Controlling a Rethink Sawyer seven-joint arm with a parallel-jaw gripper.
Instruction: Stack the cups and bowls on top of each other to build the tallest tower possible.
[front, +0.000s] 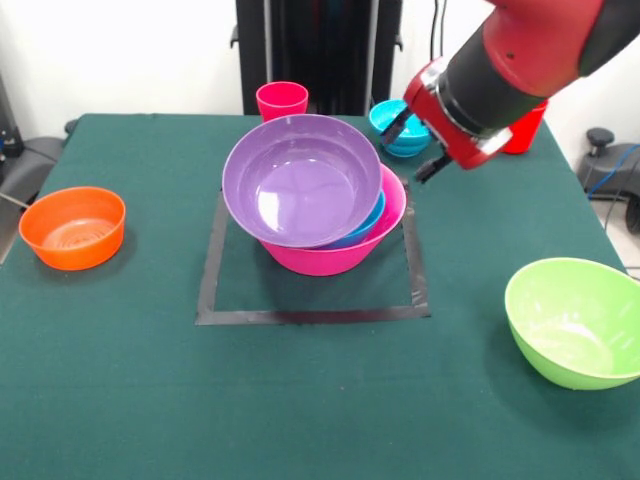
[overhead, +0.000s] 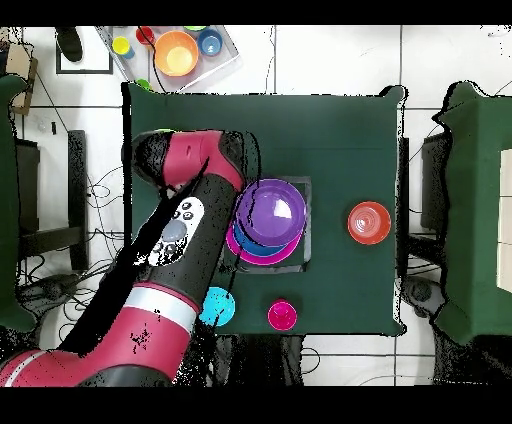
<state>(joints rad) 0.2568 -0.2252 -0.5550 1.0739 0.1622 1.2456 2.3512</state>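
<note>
We see the arm (front: 530, 50) slanting down from the upper right, gripper (front: 419, 146) empty, fingers apart, just beside the tower (front: 315, 200): purple bowl (front: 300, 180) tilted over blue in pink bowl (front: 330, 255), worktop centre. Orange bowl (front: 73, 227) and green bowl (front: 575, 320) near opposite side edges.

I see a tilted purple bowl (front: 302, 180) over a blue bowl (front: 368, 222) inside the pink bowl (front: 335, 255), orange bowl (front: 73, 227) and lime bowl (front: 574, 320) apart, pink-red cup (front: 282, 100) behind, small blue bowl (front: 393, 127) beside it
</note>
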